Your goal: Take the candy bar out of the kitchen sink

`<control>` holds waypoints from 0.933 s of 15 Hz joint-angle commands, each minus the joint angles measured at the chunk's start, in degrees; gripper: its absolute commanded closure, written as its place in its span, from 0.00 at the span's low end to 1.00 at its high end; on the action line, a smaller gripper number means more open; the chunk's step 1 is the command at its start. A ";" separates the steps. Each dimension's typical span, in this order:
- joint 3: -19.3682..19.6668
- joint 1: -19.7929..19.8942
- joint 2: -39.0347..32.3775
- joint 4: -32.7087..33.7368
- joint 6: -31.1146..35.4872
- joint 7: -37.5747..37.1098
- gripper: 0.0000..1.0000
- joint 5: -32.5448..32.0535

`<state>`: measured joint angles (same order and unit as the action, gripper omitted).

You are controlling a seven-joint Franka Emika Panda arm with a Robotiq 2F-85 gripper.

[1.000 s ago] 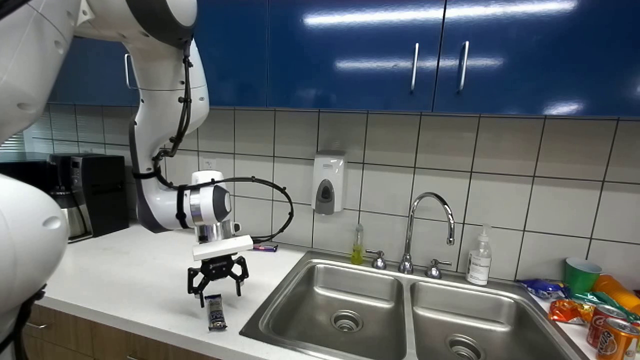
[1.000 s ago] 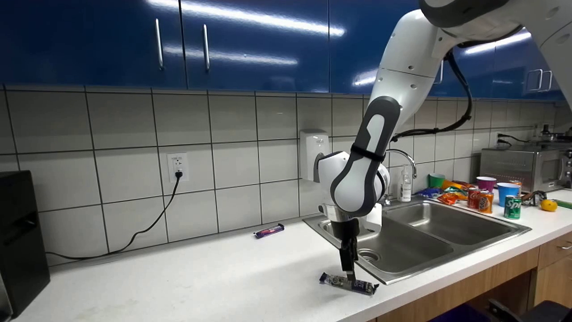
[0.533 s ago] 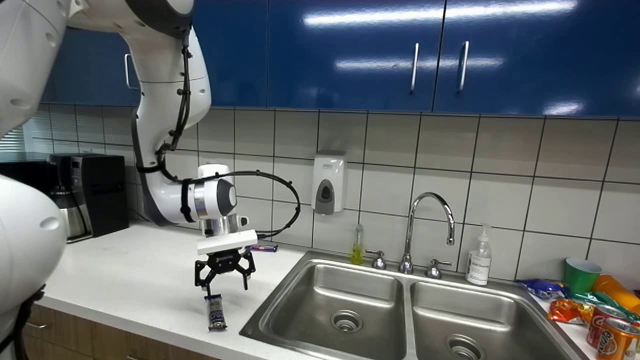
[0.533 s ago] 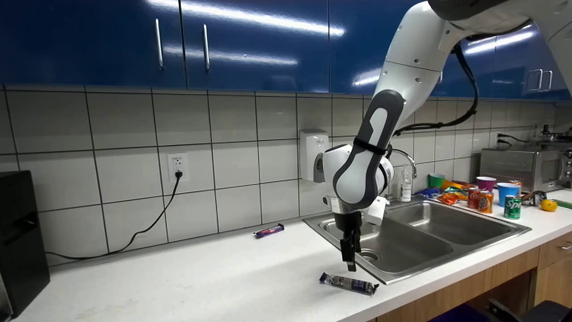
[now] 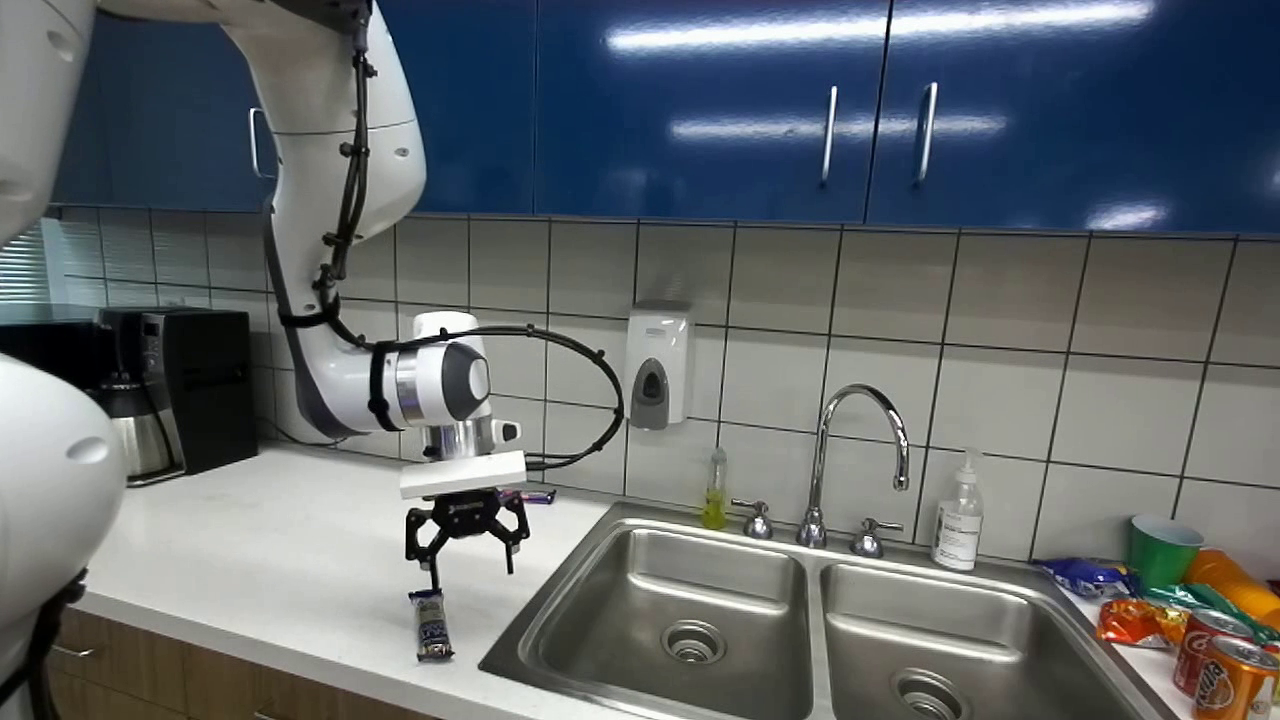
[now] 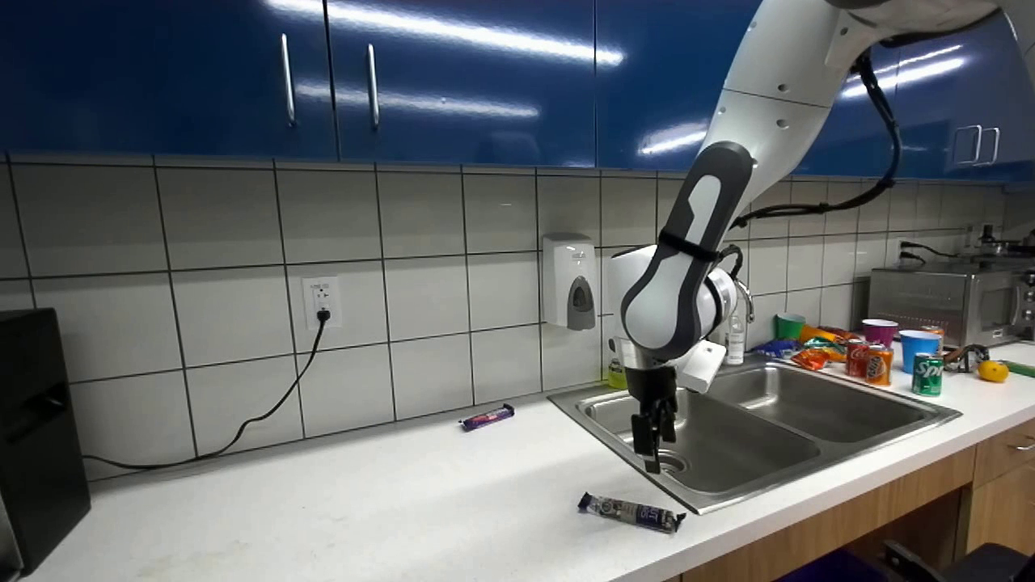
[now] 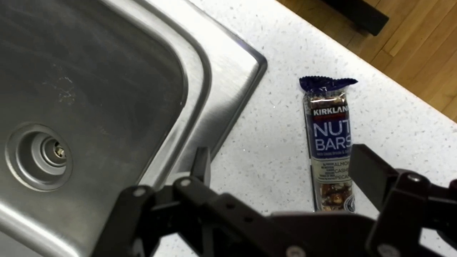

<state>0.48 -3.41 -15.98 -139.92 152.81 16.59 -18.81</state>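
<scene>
One candy bar (image 7: 330, 142) lies label up on the white counter (image 6: 323, 517), outside the sink (image 5: 816, 620) and near one of its corners, with a strip of counter between the two. Its wrapper reads "Nut Bars", and the end towards the counter's edge is dark blue.

Above the counter hangs the gripper (image 5: 472, 576), apart from the candy bar, its jaws released and spread well apart. In the wrist view one finger (image 7: 369, 173) overlaps the side of the candy bar, while the other shows in front of the sink's rim.

The steel sink has two basins (image 5: 715, 565) with a round drain (image 5: 693, 643) in each, and a curved tap (image 5: 818, 470) rises at the back. A bottle of yellow-green liquid (image 5: 714, 505) stands on one side of the tap and a pump bottle (image 5: 960, 525) on the other. A soap dispenser (image 5: 658, 365) is fixed to the tiled wall (image 5: 580, 270).

Close to the wall a purple bar (image 6: 487, 417) lies on the counter, well apart from the candy bar. Beyond the sink, in an exterior view, are a red can (image 6: 857, 358), an orange can (image 6: 879, 366), a green can (image 6: 927, 375), a blue cup (image 6: 918, 343) and shiny bags (image 6: 811, 359), with an oven (image 6: 930, 303) near them. A row of blue cupboards (image 5: 700, 110) hangs above.
</scene>
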 commanded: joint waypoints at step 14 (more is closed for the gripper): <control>1.93 3.29 4.24 -2.90 -0.14 -2.52 0.00 1.93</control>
<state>2.98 -0.71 -11.77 -142.90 152.84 14.17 -16.71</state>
